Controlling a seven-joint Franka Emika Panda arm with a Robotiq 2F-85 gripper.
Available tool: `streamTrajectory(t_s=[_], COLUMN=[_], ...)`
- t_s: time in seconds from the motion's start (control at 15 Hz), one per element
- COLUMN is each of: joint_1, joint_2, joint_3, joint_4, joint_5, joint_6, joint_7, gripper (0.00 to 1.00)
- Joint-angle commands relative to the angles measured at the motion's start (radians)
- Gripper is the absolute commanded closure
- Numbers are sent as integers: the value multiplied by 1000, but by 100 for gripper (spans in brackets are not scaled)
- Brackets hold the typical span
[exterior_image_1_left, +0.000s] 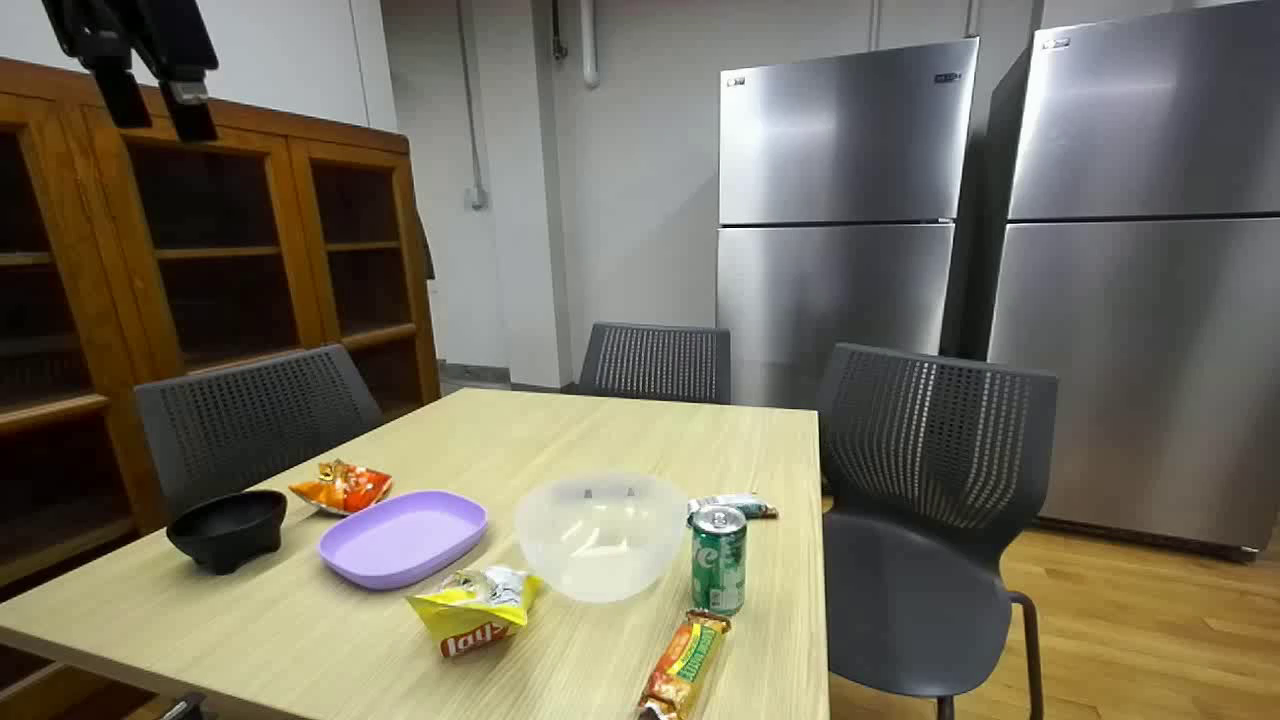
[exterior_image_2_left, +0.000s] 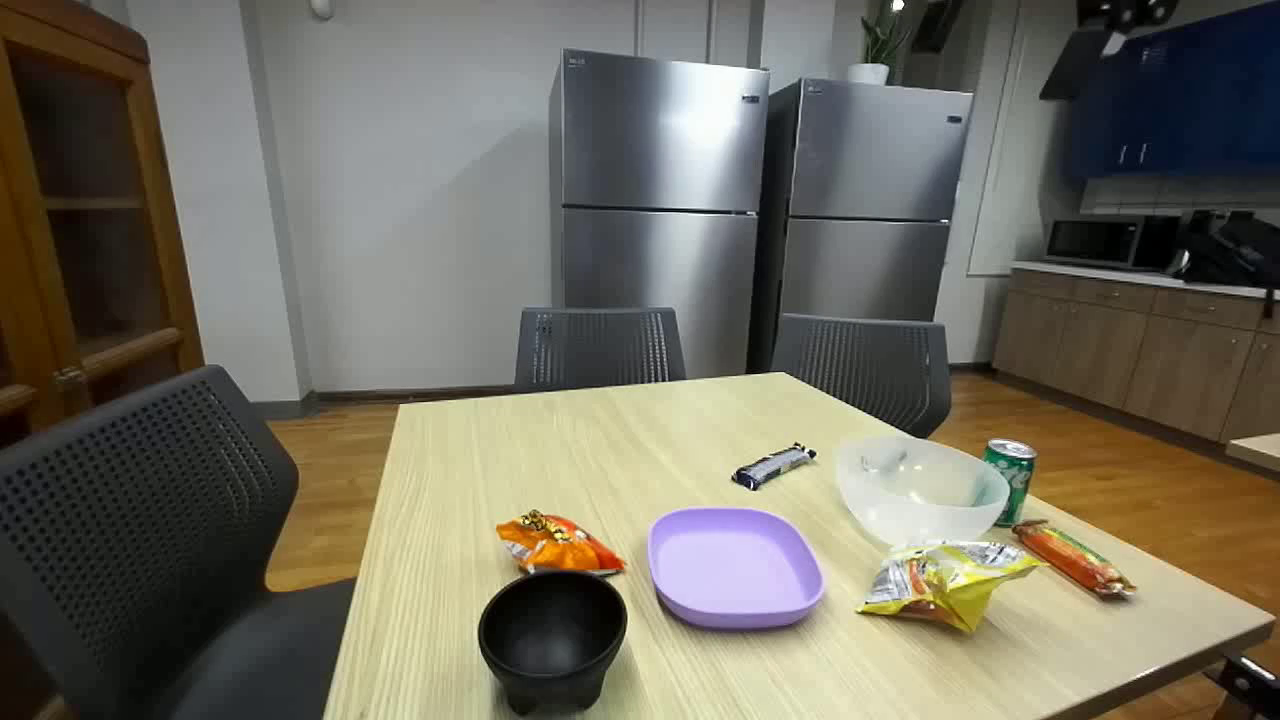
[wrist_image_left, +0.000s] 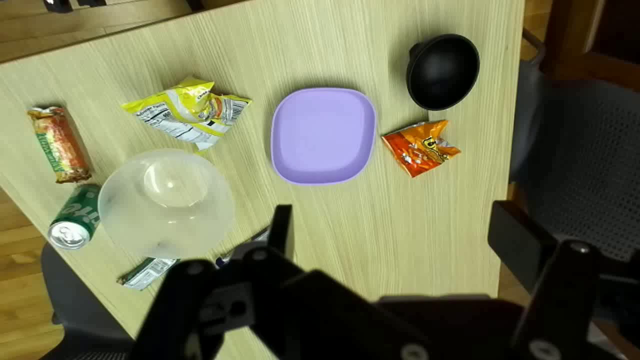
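Note:
My gripper (wrist_image_left: 392, 217) is open and empty, high above the table. In an exterior view it hangs at the top left (exterior_image_1_left: 162, 112). In the wrist view, a purple plate (wrist_image_left: 324, 136) and a crumpled orange chip bag (wrist_image_left: 421, 147) lie beyond the fingertips. A black bowl (wrist_image_left: 444, 72) stands near that bag. A yellow Lay's bag (wrist_image_left: 192, 111) lies between the plate and a translucent bowl (wrist_image_left: 167, 205). A green can (wrist_image_left: 76, 217) stands beside this bowl. A silver and dark blue bar (exterior_image_2_left: 775, 466) is partly hidden by the left finger in the wrist view.
An orange-wrapped bar (wrist_image_left: 60, 145) lies near the can. A green and white bar (wrist_image_left: 147, 272) lies by the translucent bowl. Dark chairs (exterior_image_1_left: 935, 520) stand around the wooden table (exterior_image_1_left: 600, 430). A wooden cabinet (exterior_image_1_left: 280, 140) and two steel fridges (exterior_image_1_left: 840, 150) stand behind.

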Motion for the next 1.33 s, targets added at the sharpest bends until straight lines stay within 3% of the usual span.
streamTrajectory(t_s=[0.0, 0.33, 0.8, 1.27], joint_1=[-10, -22, -25, -41], joint_2=[1, 24, 84, 252], joint_3=[6, -1, -78, -133], joint_4=[2, -27, -87, -80], joint_5=[7, -29, -101, -104], joint_6=[-3, 28, 131, 312], joint_7=[-7, -48, -193, -223], gripper=[0, 0, 0, 0])
